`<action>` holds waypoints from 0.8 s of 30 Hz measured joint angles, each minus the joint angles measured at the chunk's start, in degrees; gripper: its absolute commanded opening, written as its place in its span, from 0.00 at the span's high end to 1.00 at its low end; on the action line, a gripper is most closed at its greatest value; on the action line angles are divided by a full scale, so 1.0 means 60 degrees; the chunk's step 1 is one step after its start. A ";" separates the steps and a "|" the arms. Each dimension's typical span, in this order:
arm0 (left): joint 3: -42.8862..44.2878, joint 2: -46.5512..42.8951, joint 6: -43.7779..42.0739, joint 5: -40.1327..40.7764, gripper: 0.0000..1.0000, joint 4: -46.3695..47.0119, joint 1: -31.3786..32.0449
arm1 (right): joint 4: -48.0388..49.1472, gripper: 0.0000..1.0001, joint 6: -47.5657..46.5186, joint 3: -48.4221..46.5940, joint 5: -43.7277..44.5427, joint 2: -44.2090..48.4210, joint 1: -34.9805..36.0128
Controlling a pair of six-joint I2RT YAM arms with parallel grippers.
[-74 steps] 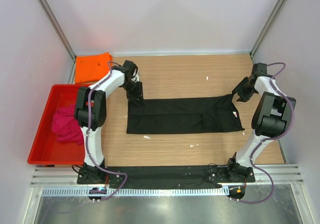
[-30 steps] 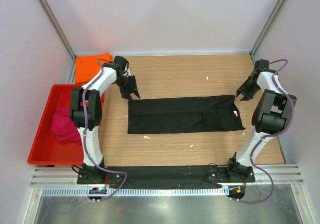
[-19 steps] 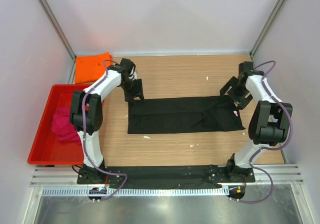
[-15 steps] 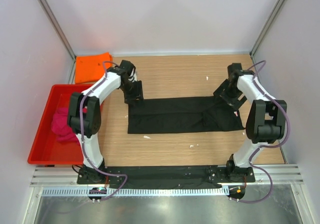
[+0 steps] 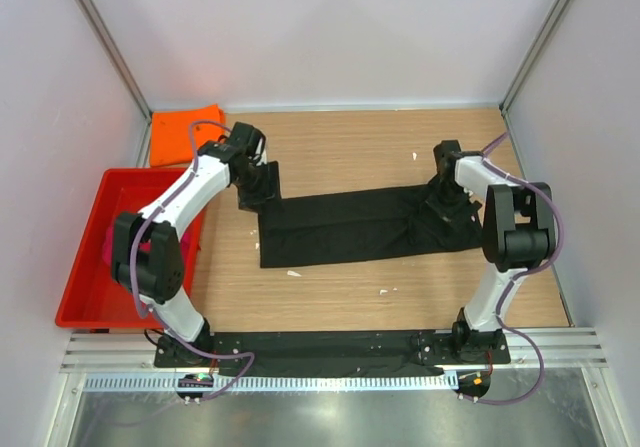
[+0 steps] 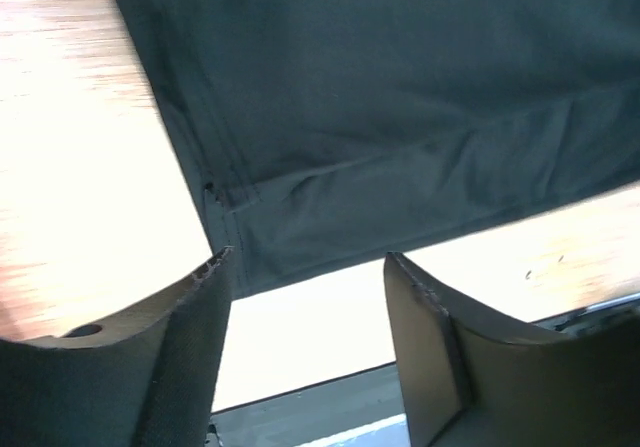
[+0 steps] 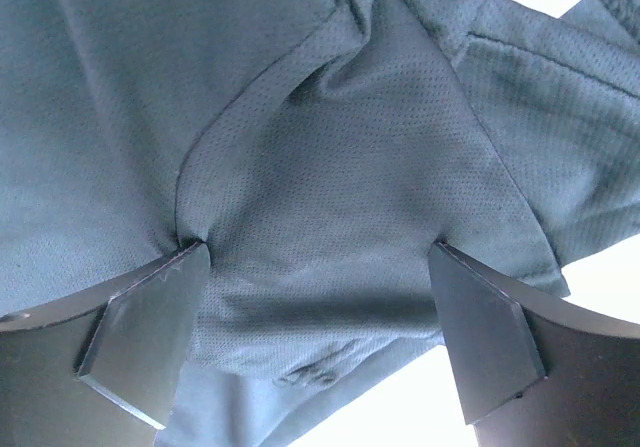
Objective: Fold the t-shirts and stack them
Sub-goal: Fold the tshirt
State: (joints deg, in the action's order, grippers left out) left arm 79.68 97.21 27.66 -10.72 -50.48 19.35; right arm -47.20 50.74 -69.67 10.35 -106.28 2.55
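The black t-shirt [image 5: 360,227] lies on the wooden table as a long folded strip. My left gripper [image 5: 254,182] hovers open at its far left corner; in the left wrist view its fingers [image 6: 308,262] straddle bare table just off the shirt's edge [image 6: 400,117]. My right gripper [image 5: 446,203] is down on the shirt's right end, wide open. In the right wrist view its fingertips [image 7: 320,252] press into the bunched cloth [image 7: 320,117]. The folded orange t-shirt [image 5: 183,137] rests at the back left. The pink t-shirt [image 5: 106,252] is mostly hidden behind my left arm.
A red plastic tray [image 5: 75,307] sits at the left edge and holds the pink shirt. White walls close in on three sides, and metal posts stand at the back corners. Small white scraps [image 5: 385,291] dot the table.
My right arm swung in from the right wall onto the shirt's right end, its jaws now wide. My left gripper rose at the shirt's left corner and opened wider.
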 measured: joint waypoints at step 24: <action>0.2550 0.3187 -0.1818 0.2681 0.29 -0.0503 0.2728 | -0.0488 0.00 -0.4699 -0.9854 0.1169 -0.4870 0.1672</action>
State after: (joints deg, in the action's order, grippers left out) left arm 94.98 116.33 16.75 5.37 -53.49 35.73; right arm -50.13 22.55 -128.79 17.37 -135.50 12.58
